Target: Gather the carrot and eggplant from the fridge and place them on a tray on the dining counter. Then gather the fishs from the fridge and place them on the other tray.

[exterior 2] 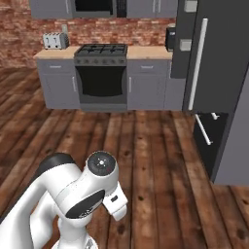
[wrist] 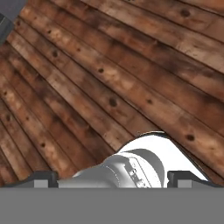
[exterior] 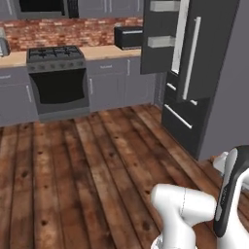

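Facing the stove, the fridge (exterior: 194, 73) off to the right, door ajar, your gripper (wrist: 113, 179) gapes wide and empty over floorboards; nothing gathered, every item remains.

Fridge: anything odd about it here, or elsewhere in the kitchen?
The fridge has its left door swung open with nobody at it; door shelves show inside. Stove, toaster and floor look orderly, nothing spilled.
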